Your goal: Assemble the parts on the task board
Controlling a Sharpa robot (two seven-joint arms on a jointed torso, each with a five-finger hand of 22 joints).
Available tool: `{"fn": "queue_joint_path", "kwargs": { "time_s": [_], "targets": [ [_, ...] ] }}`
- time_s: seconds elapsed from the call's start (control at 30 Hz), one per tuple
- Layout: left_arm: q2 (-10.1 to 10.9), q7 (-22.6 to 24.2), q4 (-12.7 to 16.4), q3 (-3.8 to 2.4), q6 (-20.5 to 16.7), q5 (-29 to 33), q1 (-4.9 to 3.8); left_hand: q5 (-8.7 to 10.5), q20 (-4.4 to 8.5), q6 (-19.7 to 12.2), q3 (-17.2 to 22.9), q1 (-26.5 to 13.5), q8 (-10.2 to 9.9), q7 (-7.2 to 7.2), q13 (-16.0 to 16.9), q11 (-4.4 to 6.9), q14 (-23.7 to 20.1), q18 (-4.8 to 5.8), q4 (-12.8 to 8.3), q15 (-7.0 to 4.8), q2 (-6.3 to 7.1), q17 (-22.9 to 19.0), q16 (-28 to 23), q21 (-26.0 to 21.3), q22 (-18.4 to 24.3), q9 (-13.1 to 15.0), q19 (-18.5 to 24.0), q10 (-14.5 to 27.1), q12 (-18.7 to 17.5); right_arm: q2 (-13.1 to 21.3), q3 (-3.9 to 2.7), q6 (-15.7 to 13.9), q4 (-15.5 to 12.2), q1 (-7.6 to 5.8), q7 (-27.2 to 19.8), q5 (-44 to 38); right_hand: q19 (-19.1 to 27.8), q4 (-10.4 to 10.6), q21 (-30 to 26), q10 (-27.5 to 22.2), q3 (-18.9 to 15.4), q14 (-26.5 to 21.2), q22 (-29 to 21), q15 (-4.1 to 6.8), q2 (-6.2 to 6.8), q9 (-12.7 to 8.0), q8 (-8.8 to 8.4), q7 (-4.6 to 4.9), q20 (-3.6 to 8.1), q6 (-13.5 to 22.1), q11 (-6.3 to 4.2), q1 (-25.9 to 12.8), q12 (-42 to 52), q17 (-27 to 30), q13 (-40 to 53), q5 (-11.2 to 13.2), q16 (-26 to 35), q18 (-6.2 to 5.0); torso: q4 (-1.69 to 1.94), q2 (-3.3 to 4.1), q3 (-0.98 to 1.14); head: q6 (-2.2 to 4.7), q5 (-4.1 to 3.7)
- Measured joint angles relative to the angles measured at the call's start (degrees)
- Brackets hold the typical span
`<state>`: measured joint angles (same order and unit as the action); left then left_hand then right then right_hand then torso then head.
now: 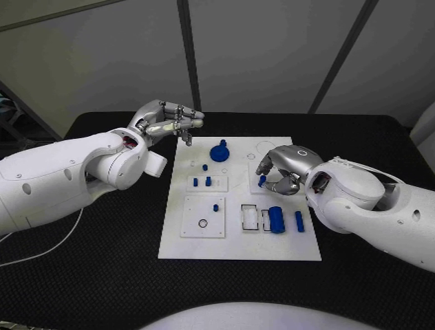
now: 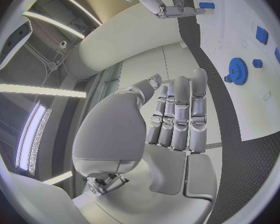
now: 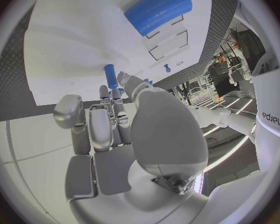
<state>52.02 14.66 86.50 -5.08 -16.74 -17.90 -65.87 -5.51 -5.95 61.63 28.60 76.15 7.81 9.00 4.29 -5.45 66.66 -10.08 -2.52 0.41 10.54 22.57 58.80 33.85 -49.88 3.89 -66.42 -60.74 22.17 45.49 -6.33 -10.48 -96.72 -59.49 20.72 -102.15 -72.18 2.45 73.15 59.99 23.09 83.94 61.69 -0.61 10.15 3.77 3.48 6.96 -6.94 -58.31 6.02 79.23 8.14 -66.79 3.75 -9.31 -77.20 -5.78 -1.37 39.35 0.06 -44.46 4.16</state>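
The black table (image 1: 98,275) carries the white task board (image 1: 239,237), a long rectangular plate lying in the middle between the two arms. On the board, a smaller white square plate (image 1: 204,216) sits at its near left part with a tiny blue peg standing in it, and just to its right a clear rectangular frame (image 1: 249,216) lies beside a thick blue cylinder (image 1: 277,219) and a slimmer blue bar (image 1: 299,220). Toward the far end a blue gear with an upright knob (image 1: 219,151) stands on the board, with small blue pegs (image 1: 202,181) between it and the square plate. The right hand (image 1: 280,172) hovers over the board's right side, reaching for a small blue pin (image 3: 110,75) at its fingertips. The left hand (image 1: 168,121) is raised off the board's far left corner, its fingers straight, close together and holding nothing.
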Motion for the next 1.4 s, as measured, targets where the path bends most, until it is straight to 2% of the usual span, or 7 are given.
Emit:
{"fn": "queue_joint_path", "kwargs": {
  "time_s": [0.3, 0.37, 0.5, 0.57, 0.77, 1.17, 1.4],
  "targets": [
    [-0.1, 0.0, -0.1, 0.00, 0.1, 0.0, 0.00, 0.00, -0.22, 0.0, 0.0, 0.0, 0.0, 0.00, 0.0, 0.20, 0.0, -0.01, 0.0, 0.00, 0.00, -0.1, 0.0, -0.4, 0.1, 0.0, -0.2, 0.2, 0.0, -0.4, -0.02, -0.1, 0.5, 0.00, -0.1, 0.0, 0.0, 0.0, 0.0, 0.6, 0.0, 0.0, 0.1, 0.00, -0.33, 0.1, 0.00, 0.00, 0.00, 0.0, -0.57, 0.3, 0.7, -0.1, 0.0, 0.0, 0.0, 0.00, -0.02, 0.00, 0.02, -0.14, 0.00],
    [-0.1, 0.0, -0.1, 0.00, 0.1, 0.0, 0.00, 0.00, -0.22, 0.0, 0.0, 0.0, 0.0, 0.00, 0.0, 0.20, 0.0, -0.01, 0.0, 0.00, 0.00, -0.1, 0.0, -0.4, 0.1, 0.0, -0.2, 0.2, 0.0, -0.5, -0.02, 0.0, 0.6, 0.00, -0.1, 0.0, 0.0, 0.2, 0.0, 1.7, 0.2, 0.0, 0.4, 0.00, -0.75, 0.2, 0.35, 0.15, 0.00, -0.2, -0.64, 0.8, 1.4, -0.2, 0.1, 0.0, 0.0, 0.00, -0.02, 0.00, 0.02, -0.20, 0.00],
    [-0.2, 0.0, -0.2, 0.00, 0.1, 0.0, 0.00, 0.00, -0.22, 0.0, 0.0, 0.0, 0.0, 0.00, 0.0, 0.20, 0.0, -0.01, 0.0, 0.00, 0.00, -0.1, 0.0, -0.4, 0.1, 0.0, -0.2, 0.2, 0.0, -0.7, -0.02, 0.5, 0.9, 0.00, -0.1, 0.0, -0.4, 0.0, 0.0, 3.7, 1.0, 0.0, 1.0, 0.02, -1.06, 0.5, 0.94, 0.73, 0.43, -1.8, -1.34, 1.1, 2.3, -0.5, 0.2, 0.0, 0.0, 0.00, -0.02, 0.00, 0.02, -0.35, 0.00],
    [-0.2, 0.0, -0.2, 0.00, 0.1, 0.0, 0.00, 0.00, -0.22, 0.0, 0.0, 0.0, 0.0, 0.00, 0.0, 0.20, 0.0, 0.00, 0.0, 0.00, 0.00, -0.1, 0.0, -0.4, 0.1, 0.0, -0.2, 0.2, 0.0, -0.8, -0.02, 0.8, 0.9, 0.00, -0.1, 0.0, -0.6, 0.1, 0.3, 4.8, 1.4, 0.1, 1.3, 0.50, -1.44, 0.6, 1.44, 0.76, 0.62, -2.9, -1.55, 1.4, 2.7, -0.6, 0.3, 0.0, 0.0, 0.00, -0.02, 0.01, 0.02, -0.43, 0.04],
    [-0.2, -0.1, -0.2, 0.00, 0.2, 0.0, 0.01, 0.00, -0.22, 0.0, 0.0, 0.0, 0.0, 0.00, 0.0, 0.20, 0.0, 0.00, 0.0, 0.00, 0.00, -0.1, 0.0, -0.4, 0.1, 0.0, -0.2, 0.2, 0.0, -1.1, -0.06, 1.8, 1.3, -0.03, -0.1, -0.1, -0.9, -0.4, 0.7, 7.0, 1.9, 0.0, 1.8, 0.65, -1.88, 0.9, 2.00, 0.73, 0.93, -4.6, -2.25, 1.9, 3.1, -0.9, 0.4, 0.0, -0.3, 0.00, -0.02, 0.01, 0.00, -0.60, 0.08],
    [-0.1, -0.2, -0.2, 0.01, 0.2, 0.0, 0.01, 0.00, -0.21, 0.0, 0.0, 0.0, 0.0, 0.00, 0.0, 0.20, 0.0, -0.01, 0.0, 0.00, 0.00, -0.1, 0.0, -0.4, 0.1, 0.0, -0.2, 0.2, 0.0, -1.9, -0.06, 3.4, 2.3, -0.04, -0.1, -0.1, -1.1, -0.4, 0.7, 7.2, 1.9, -0.1, 1.9, 0.74, -1.88, 0.9, 2.00, 0.73, 1.13, -5.0, -2.03, 1.9, 3.1, -0.9, 0.4, 0.0, -0.3, 0.00, -0.02, -0.01, -0.01, -0.77, 0.02],
    [-0.1, -0.3, -0.2, 0.01, 0.2, 0.0, 0.01, 0.00, -0.22, 0.0, 0.0, 0.0, 0.0, 0.00, 0.0, 0.20, 0.0, -0.01, 0.0, 0.00, 0.00, -0.2, 0.0, -0.4, 0.1, 0.0, -0.2, 0.2, 0.0, -1.9, -0.04, 3.2, 2.1, -0.04, -0.1, -0.2, -1.4, -0.6, 1.0, 8.9, 2.4, 0.1, 2.2, 0.96, -2.27, 1.0, 2.70, 0.57, 1.35, -6.8, -2.44, 2.3, 3.1, -1.1, 0.4, 0.1, -0.5, 0.00, -0.02, -0.01, -0.01, -0.80, 0.01]
  ]
}}
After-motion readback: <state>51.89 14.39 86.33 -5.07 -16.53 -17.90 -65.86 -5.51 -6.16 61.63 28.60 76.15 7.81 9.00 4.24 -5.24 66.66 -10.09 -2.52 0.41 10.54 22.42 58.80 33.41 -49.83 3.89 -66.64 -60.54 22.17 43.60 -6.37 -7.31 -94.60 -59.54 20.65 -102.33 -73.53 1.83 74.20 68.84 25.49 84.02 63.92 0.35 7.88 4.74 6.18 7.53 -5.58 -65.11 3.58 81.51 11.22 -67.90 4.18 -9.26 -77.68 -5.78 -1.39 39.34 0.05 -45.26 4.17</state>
